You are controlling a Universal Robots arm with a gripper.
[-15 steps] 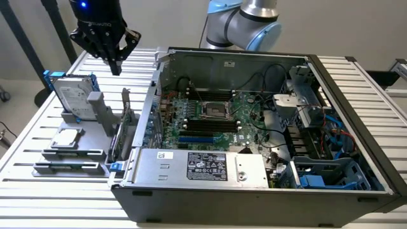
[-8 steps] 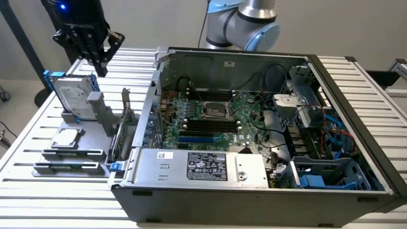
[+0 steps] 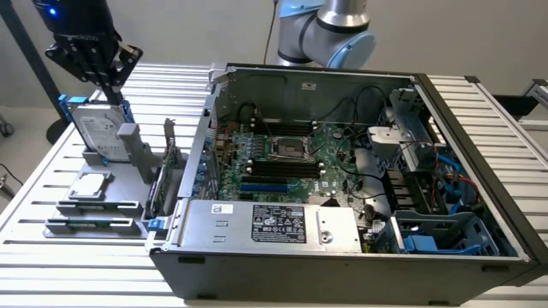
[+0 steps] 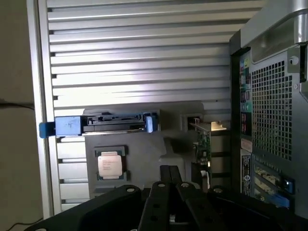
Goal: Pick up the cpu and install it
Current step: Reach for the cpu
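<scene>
I'm seeing the gripper point(image 3: 104, 76) pinched shut w/ nothing in it, hanging over the upright hard drive point(image 3: 99, 131). The cpu point(image 3: 87, 186) is lying flat in the grey holder point(image 3: 84, 169), just outside the pc case point(image 3: 342, 263). I'm judging it light, stiff, slick on top and fragile underneath, so best pinched by opposite edges.

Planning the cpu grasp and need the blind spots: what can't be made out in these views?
- cpu: top-plate print and corner mark too small to read, both views.
- socket: exterior view, too small to tell whether its cover is open.
- claw: exterior view, tips overlap the hard drive; contact or gap unclear.
- case floor at the exterior view's right: hidden under the drive cage.
</scene>
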